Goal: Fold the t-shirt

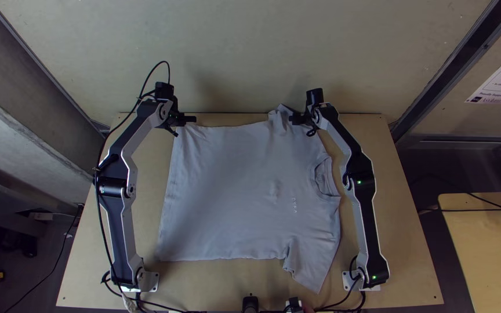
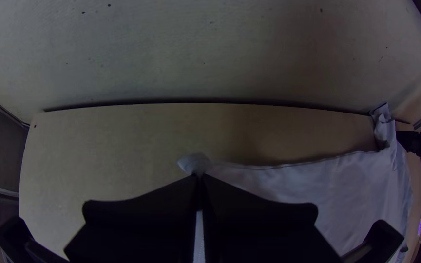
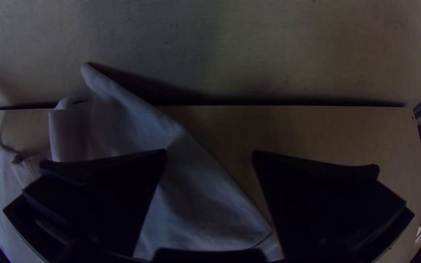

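Observation:
Spread over the table is a light grey t-shirt (image 1: 233, 191), its collar toward the right arm and its hem toward the left arm. My left gripper (image 1: 191, 119) is at the far hem corner; in the left wrist view the left gripper (image 2: 198, 179) is shut on that corner, with a bit of cloth (image 2: 195, 163) poking out past the tips. My right gripper (image 1: 294, 119) is at the far sleeve. In the right wrist view the right gripper (image 3: 209, 153) stands open, with the sleeve cloth (image 3: 186, 195) lying between and below its fingers. The near sleeve lies flat, pointing to the table's near edge.
The light wooden table (image 1: 401, 232) ends at a pale wall (image 1: 233, 58) just beyond the far sleeve. Bare wood runs along both sides of the shirt. A second table (image 1: 482, 249) stands at the right, and cables lie along the near edge.

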`<state>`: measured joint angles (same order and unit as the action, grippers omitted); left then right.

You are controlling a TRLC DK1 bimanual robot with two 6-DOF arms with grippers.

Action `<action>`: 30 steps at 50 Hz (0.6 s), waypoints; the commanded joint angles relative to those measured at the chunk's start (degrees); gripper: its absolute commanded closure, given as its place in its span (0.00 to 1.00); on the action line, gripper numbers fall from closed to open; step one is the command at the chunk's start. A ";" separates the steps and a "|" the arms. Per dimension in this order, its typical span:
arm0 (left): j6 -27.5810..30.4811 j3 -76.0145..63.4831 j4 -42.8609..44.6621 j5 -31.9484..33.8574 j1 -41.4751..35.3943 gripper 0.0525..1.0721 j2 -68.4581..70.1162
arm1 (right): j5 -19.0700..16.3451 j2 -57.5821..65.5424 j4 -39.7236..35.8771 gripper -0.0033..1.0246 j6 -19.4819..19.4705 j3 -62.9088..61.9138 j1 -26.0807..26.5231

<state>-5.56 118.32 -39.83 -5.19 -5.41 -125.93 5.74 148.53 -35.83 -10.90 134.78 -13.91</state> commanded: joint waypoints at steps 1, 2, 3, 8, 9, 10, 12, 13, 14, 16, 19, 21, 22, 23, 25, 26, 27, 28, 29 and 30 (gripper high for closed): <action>0.11 1.38 -0.77 0.44 0.14 0.98 2.53 | -0.02 3.08 -1.34 0.64 -0.62 0.31 0.11; 0.11 1.38 -0.86 0.44 0.14 0.98 2.53 | -0.02 3.08 -1.61 0.64 -0.62 0.31 0.03; 0.11 1.38 -0.86 0.44 0.22 0.98 2.62 | -0.02 3.17 -2.57 0.67 -0.62 0.31 -0.06; 0.11 1.47 -0.86 0.44 0.31 0.98 2.62 | 0.77 3.08 -4.07 0.98 0.26 0.39 -0.50; 0.11 1.47 -0.77 0.44 0.31 0.98 2.62 | 1.12 2.99 -4.33 0.97 0.26 0.31 -0.50; 0.11 1.47 -0.77 0.44 0.31 0.98 2.62 | 1.29 2.99 -4.77 0.97 0.35 0.39 -0.50; 0.11 1.56 -0.77 0.44 0.31 0.98 2.62 | 2.61 2.82 -5.39 0.97 1.05 0.39 -0.59; 0.11 1.56 -0.77 0.44 0.31 0.98 2.62 | 3.40 2.73 -5.39 0.97 1.32 0.39 -0.59; 0.11 1.56 -0.77 0.44 0.31 0.98 2.53 | 4.02 2.56 -5.39 0.97 1.49 0.39 -0.59; 0.11 1.56 -0.68 0.44 0.31 0.98 2.53 | 4.11 2.12 -5.91 0.97 1.58 0.31 -0.50; 0.11 1.56 -0.60 0.44 0.31 0.98 2.44 | 4.11 1.06 -6.35 0.97 1.40 0.31 -0.33; 0.11 1.65 -0.60 0.44 0.31 0.98 2.35 | 4.02 0.36 -6.88 0.97 1.23 0.31 -0.15; 0.11 1.74 -0.60 0.44 0.31 0.98 2.35 | 4.02 0.09 -7.14 0.97 1.14 0.31 -0.15; 0.03 1.74 -0.60 0.44 0.22 0.98 2.27 | 4.02 -0.26 -7.14 0.97 1.14 0.31 -0.06; 0.03 1.91 -0.51 0.44 0.31 0.98 2.18 | 4.02 -0.78 -7.23 0.97 0.96 0.31 0.20; 0.03 1.91 -0.51 0.44 0.31 0.98 2.09 | 4.02 -1.05 -7.23 0.97 0.88 0.22 0.29; -0.06 2.00 -0.42 0.53 0.31 0.98 2.09 | 4.02 -1.22 -7.32 0.97 0.88 0.22 0.29; -0.06 2.00 -0.33 0.44 0.22 0.98 2.09 | 4.11 -1.49 -7.32 0.97 0.79 0.22 0.46; -0.15 2.09 -0.33 0.44 0.22 0.98 2.00 | 4.11 -1.75 -7.32 0.97 0.61 0.22 0.64; -0.24 2.26 -0.33 0.44 0.22 0.98 2.00 | 4.11 -2.02 -7.32 0.97 0.44 0.22 0.73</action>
<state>-5.58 118.54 -39.83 -5.19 -5.41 -125.93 8.64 148.03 -40.86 -10.07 135.81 -14.37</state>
